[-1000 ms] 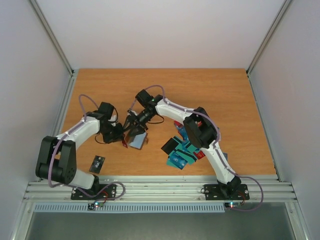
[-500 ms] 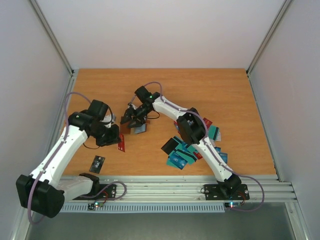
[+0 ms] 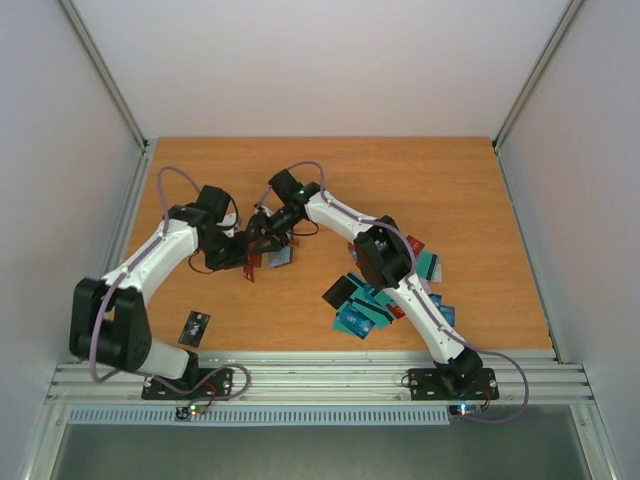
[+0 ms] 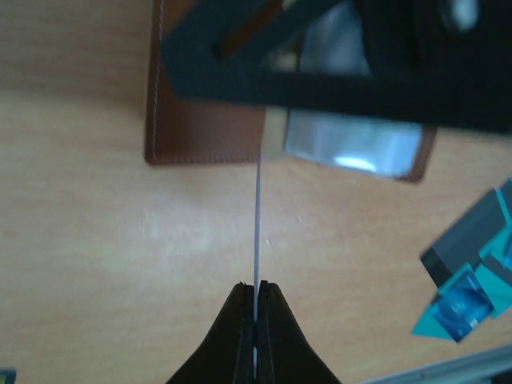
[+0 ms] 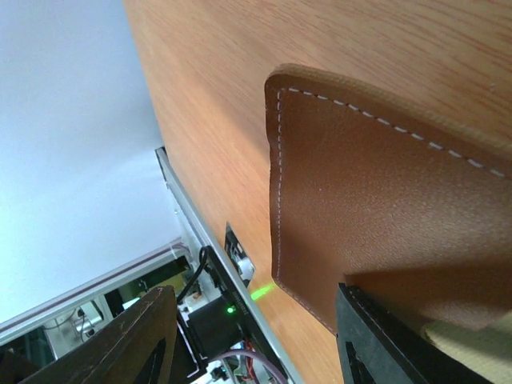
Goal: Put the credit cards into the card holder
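- Left of centre on the table point(image 3: 450, 200), the left gripper point(image 4: 257, 290) is pinching a red card point(image 3: 250, 268) between fully closed fingers. The card is standing edge-on, with its far end reaching the near edge of the card holder.
- Just right of that gripper, the card holder point(image 4: 200, 120) is lying on the wood, brown with pale stitching, and a clear pocket point(image 4: 352, 144) is showing.
- Over the holder, the right gripper point(image 5: 252, 296) is hovering with jaws partly apart, gripping nothing. One finger point(image 5: 384, 352) is lying against the leather, and the other point(image 5: 136, 344) is standing clear of it.
- Near right, the other credit cards point(image 3: 372, 300) are lying in a loose pile, and one dark card point(image 3: 195, 327) is lying apart, near left.
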You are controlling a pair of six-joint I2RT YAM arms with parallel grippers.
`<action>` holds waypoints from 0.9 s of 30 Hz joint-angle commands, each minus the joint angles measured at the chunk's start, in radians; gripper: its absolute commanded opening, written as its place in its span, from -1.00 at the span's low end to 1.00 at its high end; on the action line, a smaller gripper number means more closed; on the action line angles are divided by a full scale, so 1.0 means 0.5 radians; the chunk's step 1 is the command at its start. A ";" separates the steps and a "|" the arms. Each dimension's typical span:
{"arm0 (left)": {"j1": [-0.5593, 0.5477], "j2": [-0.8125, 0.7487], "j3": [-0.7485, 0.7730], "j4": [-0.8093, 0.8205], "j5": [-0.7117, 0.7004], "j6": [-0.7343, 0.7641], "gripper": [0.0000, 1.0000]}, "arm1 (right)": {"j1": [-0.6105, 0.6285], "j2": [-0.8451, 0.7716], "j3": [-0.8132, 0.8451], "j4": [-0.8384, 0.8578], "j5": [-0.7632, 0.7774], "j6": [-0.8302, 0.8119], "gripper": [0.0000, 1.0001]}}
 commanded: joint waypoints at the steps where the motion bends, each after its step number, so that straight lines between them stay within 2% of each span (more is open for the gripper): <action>1: 0.049 0.222 0.126 0.226 -0.087 0.127 -0.99 | 0.015 0.016 0.086 -0.039 -0.036 0.025 0.11; 9: 0.176 0.466 0.155 0.304 -0.097 0.218 -1.00 | 0.007 0.002 0.151 -0.098 -0.072 0.011 0.11; 20: 0.181 0.518 0.160 0.363 0.002 0.260 -0.99 | -0.115 -0.208 0.129 -0.148 -0.070 -0.007 0.14; 27: 0.183 0.514 0.179 0.349 0.028 0.294 -0.99 | -0.186 -0.371 -0.003 -0.196 -0.036 -0.098 0.16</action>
